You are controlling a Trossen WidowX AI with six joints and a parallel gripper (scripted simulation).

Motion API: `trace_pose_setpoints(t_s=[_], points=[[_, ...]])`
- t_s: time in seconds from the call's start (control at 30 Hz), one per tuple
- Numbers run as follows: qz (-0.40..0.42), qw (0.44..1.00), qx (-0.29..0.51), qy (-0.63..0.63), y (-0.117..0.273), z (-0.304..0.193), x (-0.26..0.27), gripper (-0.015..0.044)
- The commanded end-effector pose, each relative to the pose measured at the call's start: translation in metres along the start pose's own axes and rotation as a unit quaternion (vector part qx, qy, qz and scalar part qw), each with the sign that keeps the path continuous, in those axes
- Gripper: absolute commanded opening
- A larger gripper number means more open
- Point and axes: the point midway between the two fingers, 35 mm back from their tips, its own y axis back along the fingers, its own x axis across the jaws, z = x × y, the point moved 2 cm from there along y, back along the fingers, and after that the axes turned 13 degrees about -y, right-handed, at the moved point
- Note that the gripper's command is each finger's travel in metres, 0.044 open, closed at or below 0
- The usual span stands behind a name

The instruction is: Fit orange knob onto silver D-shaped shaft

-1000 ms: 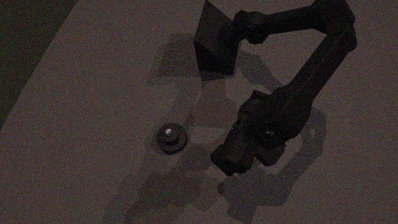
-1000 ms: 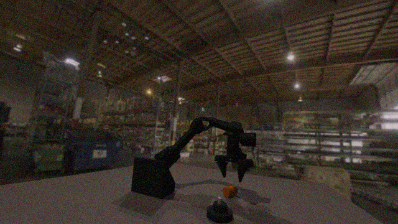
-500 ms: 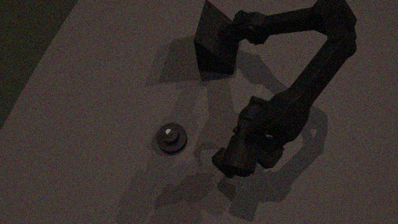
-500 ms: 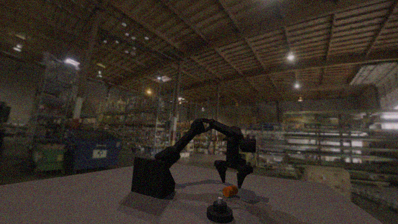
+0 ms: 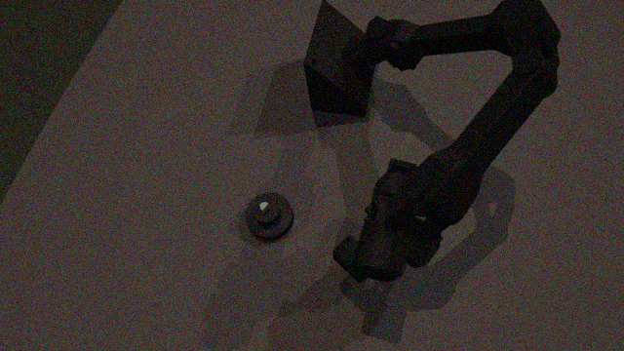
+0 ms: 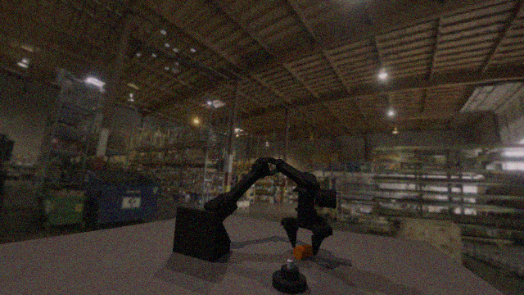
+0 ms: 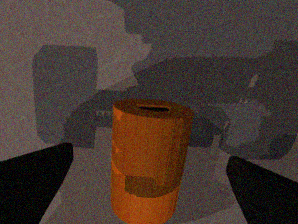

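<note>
The orange knob lies on its side on the table; the arm hides it in the top view. In the wrist view its upper end face shows a dark, narrow opening. My gripper is open and points down, with one finger on each side of the knob and a gap to each in the wrist view. The dark round pedestal stands apart from the knob. Its silver shaft points up, bare. Its flat side cannot be made out.
The arm's black base block stands on the table, away from the pedestal. The table's edge runs along the left in the top view. Dark arm shadows cross the table around the knob. The light is dim and the pictures are grainy.
</note>
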Motion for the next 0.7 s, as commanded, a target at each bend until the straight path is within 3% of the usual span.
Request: trace_pose_setpoints(t_s=[0.0, 0.1, 0.37, 0.67], points=[[0.003, 1.0, 0.0, -0.002, -0.0084, -0.0011, 0.0012, 0.044], [0.003, 1.0, 0.0, -0.002, -0.0107, -0.0012, 0.0015, 0.044], [0.003, 1.0, 0.0, -0.002, -0.0107, -0.0012, 0.0015, 0.024], [0.003, 1.0, 0.0, -0.002, -0.0107, -0.0012, 0.0015, 0.024]])
